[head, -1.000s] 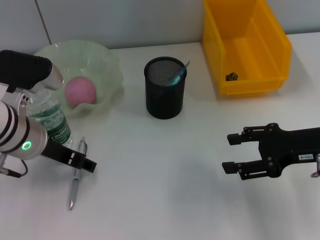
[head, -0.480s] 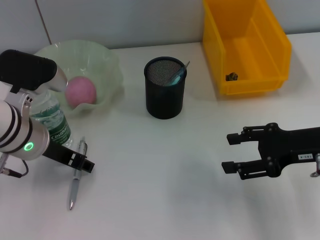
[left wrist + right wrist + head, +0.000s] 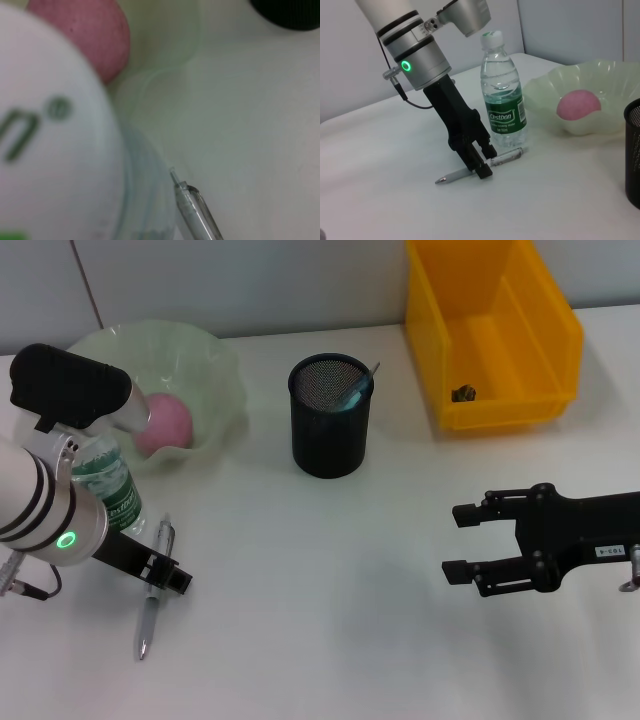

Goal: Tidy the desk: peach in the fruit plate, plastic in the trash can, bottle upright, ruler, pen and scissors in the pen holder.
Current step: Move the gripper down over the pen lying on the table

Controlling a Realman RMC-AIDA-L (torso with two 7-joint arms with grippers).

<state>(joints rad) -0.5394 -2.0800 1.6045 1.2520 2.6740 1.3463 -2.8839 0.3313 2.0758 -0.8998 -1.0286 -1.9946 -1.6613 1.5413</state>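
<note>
The bottle [image 3: 103,483] stands upright beside the fruit plate [image 3: 215,360], which holds the peach [image 3: 168,420]. In front of the bottle the pen [image 3: 148,615] lies flat on the desk [image 3: 320,580]. My left gripper [image 3: 168,576] is down at the pen's upper half and crosses it; the right wrist view shows this left gripper [image 3: 482,161] on the pen [image 3: 507,158] next to the bottle [image 3: 501,95]. A light blue scissors [image 3: 353,392] tip pokes out of the pen holder [image 3: 330,435]. The ruler is hidden. My right gripper [image 3: 462,540] hovers open over the desk's right side.
The yellow trash can [image 3: 500,410] stands at the back right with a small dark scrap [image 3: 462,393] in it. In the left wrist view the bottle cap [image 3: 50,130] fills the near side, with the peach [image 3: 87,37] and pen [image 3: 197,215] beyond.
My left arm's upper body has swung a little to the right and its gripper has shifted slightly along the pen. The pen, the bottle and the right arm have not moved.
</note>
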